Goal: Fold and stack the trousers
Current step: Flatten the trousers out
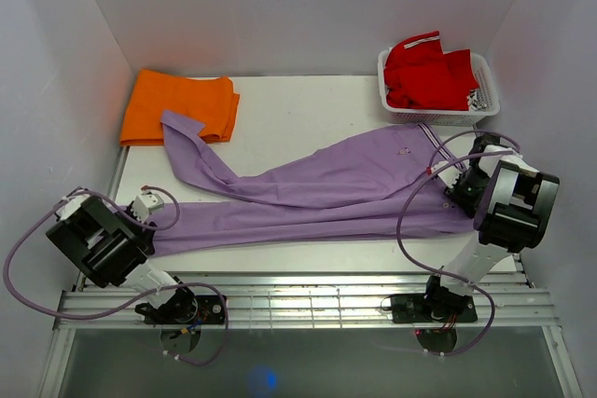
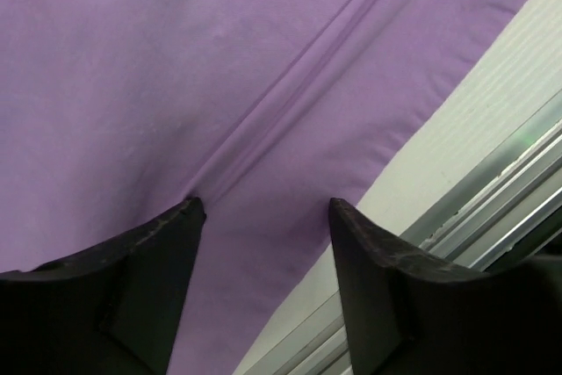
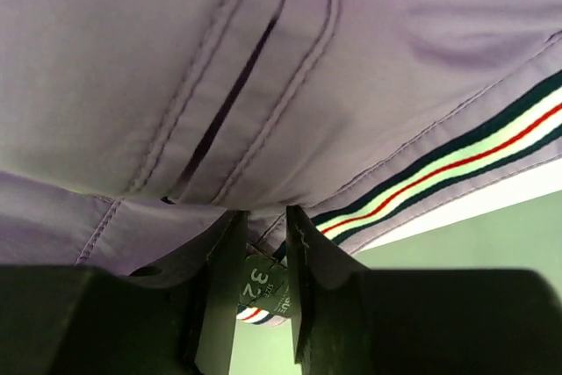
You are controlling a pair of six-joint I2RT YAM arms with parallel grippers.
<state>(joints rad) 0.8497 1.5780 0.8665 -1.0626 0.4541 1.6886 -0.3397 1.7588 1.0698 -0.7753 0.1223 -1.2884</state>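
Two-legged trousers [image 1: 326, 198], left hand [image 2: 263, 212] spread above, right hand [image 3: 266, 217] opening at waistband [image 3: 457, 160]

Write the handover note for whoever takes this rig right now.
Left gripper: jaws open over the near leg's end, holding nothing.
Right gripper: jaws slightly open at the trousers' waistband, holding nothing.
Trousers: stretched out across the table, the far leg's end overlapping the orange garment.
Done: no fold yet.
Left: probably grip the leg end, then fold and stack.
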